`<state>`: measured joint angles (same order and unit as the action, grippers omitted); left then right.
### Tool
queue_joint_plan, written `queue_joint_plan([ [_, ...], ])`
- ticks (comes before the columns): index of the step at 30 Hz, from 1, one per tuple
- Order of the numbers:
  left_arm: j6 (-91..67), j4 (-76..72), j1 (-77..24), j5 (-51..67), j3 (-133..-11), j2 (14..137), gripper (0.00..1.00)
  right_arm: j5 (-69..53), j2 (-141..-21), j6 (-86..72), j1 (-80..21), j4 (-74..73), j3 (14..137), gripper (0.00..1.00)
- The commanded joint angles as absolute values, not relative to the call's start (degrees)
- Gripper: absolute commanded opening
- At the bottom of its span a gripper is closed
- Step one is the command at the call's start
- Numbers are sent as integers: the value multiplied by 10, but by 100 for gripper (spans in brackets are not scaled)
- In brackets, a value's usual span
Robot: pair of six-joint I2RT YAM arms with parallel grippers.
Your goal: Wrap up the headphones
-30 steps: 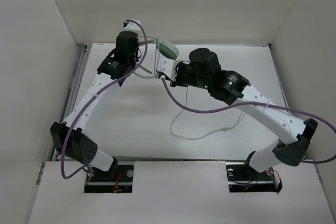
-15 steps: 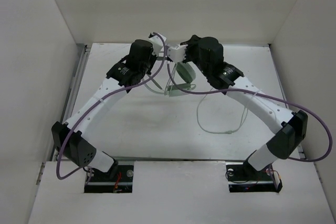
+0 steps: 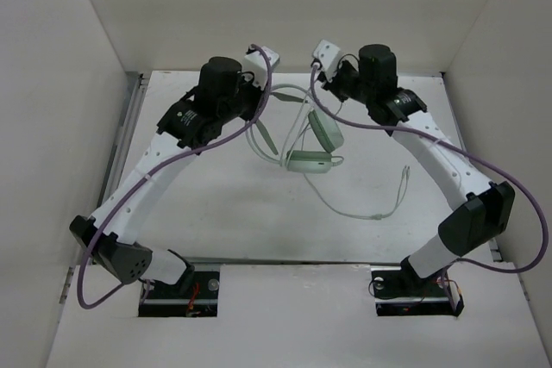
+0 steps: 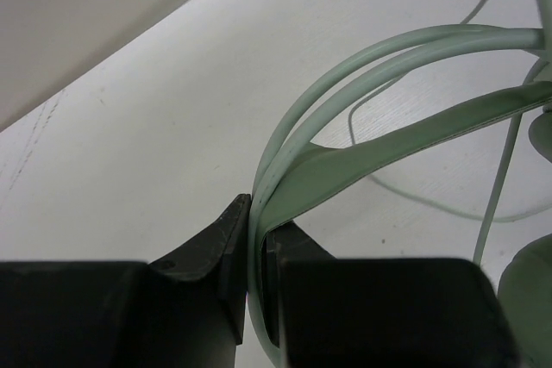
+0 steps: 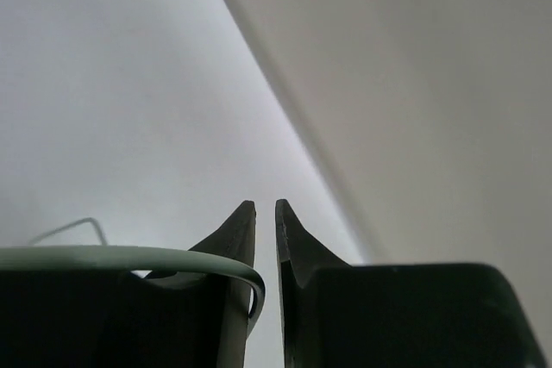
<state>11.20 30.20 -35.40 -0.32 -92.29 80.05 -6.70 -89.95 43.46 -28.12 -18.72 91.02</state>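
Currently clamping headphones (image 3: 315,148) by headband (image 4: 362,157) in nearly closed left gripper (image 4: 256,239), holding ear cups (image 3: 310,162) over table (image 3: 216,204) centre; showing right gripper (image 5: 266,213) jaws narrowly apart beside headband, grip there not discernible.

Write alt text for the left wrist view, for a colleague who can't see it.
The left gripper is shut on the thin headband of the mint-green headphones, which arcs up to the right. Behind, the whitish cable trails over the white table; an ear cup shows at lower right.
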Motion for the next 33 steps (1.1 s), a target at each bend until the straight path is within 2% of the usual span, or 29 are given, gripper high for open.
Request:
queue_joint_plan([
  [1, 45, 268, -336, 58, -985, 765, 0, -252, -903, 223, -228, -206, 944, 21],
  [10, -41, 276, -296, 126, -1110, 794, 0, -516, -903, -126, -175, -28, 857, 23],
  [12, -73, 271, -290, 141, -1149, 811, 0, -547, -899, -231, -186, 67, 804, 25],
  [18, -172, 244, -262, 155, -1241, 860, 0, -528, -898, -453, -246, 324, 668, 27],
  [25, -260, 214, -203, 142, -1338, 912, 0, -494, -922, -519, -319, 438, 628, 28],
  [29, -239, 209, -168, 63, -1352, 920, 0, -496, -923, -533, -356, 461, 616, 26],
  [31, -208, 209, -152, 33, -1351, 921, 0, -509, -912, -528, -372, 463, 606, 23],
  [33, -170, 199, -137, 3, -1340, 919, 0, -520, -900, -519, -384, 457, 599, 15],
])
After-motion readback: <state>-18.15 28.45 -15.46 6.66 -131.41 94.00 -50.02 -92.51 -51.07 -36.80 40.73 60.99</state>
